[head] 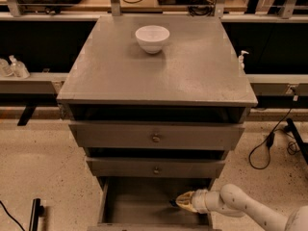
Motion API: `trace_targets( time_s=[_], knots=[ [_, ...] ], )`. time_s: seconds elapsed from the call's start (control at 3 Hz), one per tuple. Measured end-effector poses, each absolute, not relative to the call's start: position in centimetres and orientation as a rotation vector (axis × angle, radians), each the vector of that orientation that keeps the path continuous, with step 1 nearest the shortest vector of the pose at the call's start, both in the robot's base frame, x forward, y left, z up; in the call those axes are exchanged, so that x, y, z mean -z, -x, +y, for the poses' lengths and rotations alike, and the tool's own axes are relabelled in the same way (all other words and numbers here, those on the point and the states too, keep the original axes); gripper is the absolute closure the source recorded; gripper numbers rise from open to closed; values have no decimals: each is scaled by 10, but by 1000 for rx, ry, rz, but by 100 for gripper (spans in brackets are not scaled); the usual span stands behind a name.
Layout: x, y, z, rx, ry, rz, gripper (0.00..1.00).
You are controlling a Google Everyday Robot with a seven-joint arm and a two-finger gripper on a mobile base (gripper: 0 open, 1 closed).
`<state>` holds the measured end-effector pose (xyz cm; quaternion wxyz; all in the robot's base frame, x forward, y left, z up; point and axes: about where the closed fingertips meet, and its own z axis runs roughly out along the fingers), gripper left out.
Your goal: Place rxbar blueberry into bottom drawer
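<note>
Find cabinet [159, 71] at centre of view: grey, flat top, three drawers stacked in front, on speckled floor [33, 162].

See top drawer [120, 137], widest, pulled slightly out, one knob at mid-front. See middle drawer [120, 167] just below, narrower, also slightly out, one knob at mid-front.

Locate bottom drawer [134, 201] at foot of cabinet: narrowest, pulled well out, plain grey floor exposed.

Trace arm [240, 208], pale and rounded, from lower right corner of view leftward over right wall of bottom drawer.

Find bowl [152, 37], white, upright, on cabinet top toward rear, slightly left of centre.

Find gripper [180, 202] inside bottom drawer, at right side, pointing left, low over drawer floor. Read it as clamped on rxbar [172, 203]: only a small dark end visible at fingertips. Cannot tell whether rxbar touches drawer floor.
</note>
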<state>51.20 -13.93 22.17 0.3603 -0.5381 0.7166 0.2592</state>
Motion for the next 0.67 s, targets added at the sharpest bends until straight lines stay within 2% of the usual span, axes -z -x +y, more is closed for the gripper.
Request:
trace_targets(
  time_s=[0.33,0.67],
  knots=[
    [-217,-508,-139,-707,1383,1861,83],
    [-217,-507,-136,-711,1385,1859,59]
  ],
)
